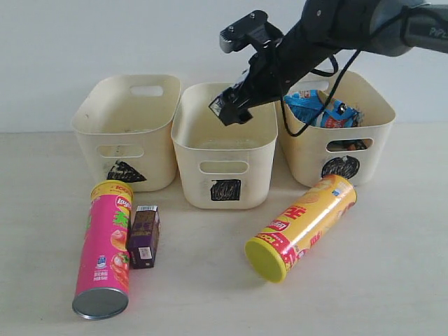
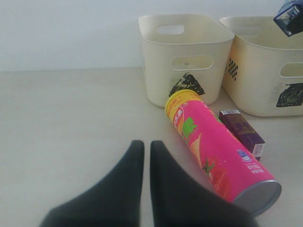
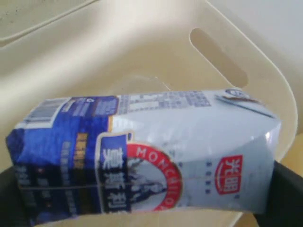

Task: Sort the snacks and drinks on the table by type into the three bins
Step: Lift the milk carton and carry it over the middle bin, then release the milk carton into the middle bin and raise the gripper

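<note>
My right gripper is shut on the blue and white drink carton and holds it in the air over the middle bin, the one with the square mark. In the right wrist view the carton lies crosswise between the dark fingers, with that bin's inside below. On the table lie the pink chip can, the dark purple carton beside it, and the yellow chip can. My left gripper is shut on nothing, well above bare table to one side of the pink can.
The left bin with the triangle mark shows nothing inside. The right bin with the circle mark holds the blue-white noodle bag; something orange shows through its handle slot. A pale wall stands behind the bins.
</note>
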Available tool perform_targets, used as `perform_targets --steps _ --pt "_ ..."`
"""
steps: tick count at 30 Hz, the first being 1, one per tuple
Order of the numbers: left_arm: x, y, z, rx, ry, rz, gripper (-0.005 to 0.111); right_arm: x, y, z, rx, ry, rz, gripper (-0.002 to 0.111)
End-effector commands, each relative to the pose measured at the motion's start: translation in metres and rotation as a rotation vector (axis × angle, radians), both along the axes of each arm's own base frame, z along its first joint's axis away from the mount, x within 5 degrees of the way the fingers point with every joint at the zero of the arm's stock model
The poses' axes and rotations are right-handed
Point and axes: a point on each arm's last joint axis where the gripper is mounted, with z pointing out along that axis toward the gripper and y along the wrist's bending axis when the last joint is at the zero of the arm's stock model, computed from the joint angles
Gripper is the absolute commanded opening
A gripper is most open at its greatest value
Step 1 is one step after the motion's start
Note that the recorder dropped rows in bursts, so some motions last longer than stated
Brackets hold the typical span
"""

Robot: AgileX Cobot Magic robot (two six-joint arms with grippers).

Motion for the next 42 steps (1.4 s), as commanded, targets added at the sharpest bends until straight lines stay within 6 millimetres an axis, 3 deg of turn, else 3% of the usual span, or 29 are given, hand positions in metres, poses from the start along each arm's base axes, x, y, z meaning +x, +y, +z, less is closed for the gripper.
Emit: perform_targets --steps 1,6,8,15,19,28,34,37,42 --pt "0.000 0.000 0.002 -0.012 -0.008 -0.004 0.004 0.006 0.014 0.003 0.018 -0.040 0.022 0.001" --pt "0.000 0.000 0.002 -0.012 -0.008 -0.004 0.004 0.009 0.014 0.001 0.018 -0.047 0.021 0.002" --pt "0.000 0.000 0.002 -0.012 -0.008 -0.004 0.004 0.009 0.014 0.001 0.019 -0.048 0.020 0.011" --pt "0.000 0.000 0.002 -0.012 -0.008 -0.004 0.004 0.010 0.014 0.002 0.023 -0.064 0.015 0.070" --pt "0.000 0.000 0.002 -0.012 -0.008 -0.004 0.004 0.012 0.014 0.005 0.035 -0.096 0.002 0.085" --pt "0.000 0.000 0.002 -0.012 -0.008 -0.004 0.004 0.015 0.014 0.008 0.055 -0.135 -0.019 0.088" --pt "0.000 0.000 0.002 -0.012 -0.008 -0.004 0.004 0.015 0.014 0.008 0.138 -0.074 -0.108 0.088" --pt "0.000 0.000 0.002 -0.012 -0.008 -0.004 0.004 0.014 0.011 0.004 0.089 -0.051 -0.113 0.088" --pt "0.000 0.000 0.002 -0.012 -0.008 -0.004 0.004 0.017 0.006 0.004 0.097 -0.044 -0.217 0.103"
